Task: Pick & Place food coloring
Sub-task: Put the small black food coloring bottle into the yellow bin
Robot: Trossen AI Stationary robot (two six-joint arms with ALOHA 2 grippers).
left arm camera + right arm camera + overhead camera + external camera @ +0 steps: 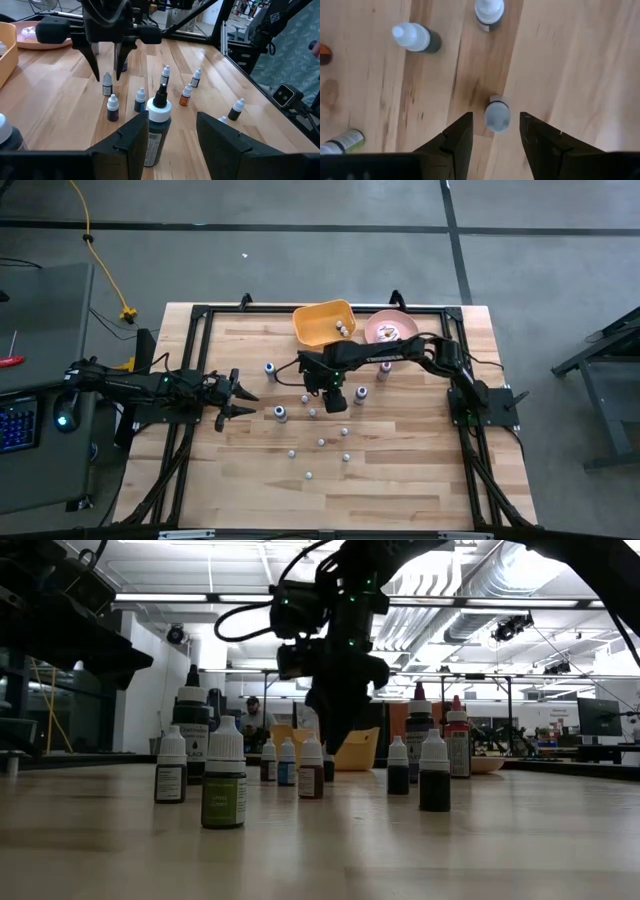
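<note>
Two arms [160, 385], one yellow bin [324, 323], one pink plate [386, 329]

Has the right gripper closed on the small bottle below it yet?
No, the right gripper is open, its fingers either side of the small bottle with gaps showing.

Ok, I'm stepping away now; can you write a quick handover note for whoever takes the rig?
Right gripper: open, pointing down over a small bottle mid-table, fingers either side, not gripping.
Left gripper: open, low at the table's left, facing a larger bottle.
Done: a few bottles lie in the yellow bin.
Left: about a dozen food coloring bottles stand scattered on the table.
</note>
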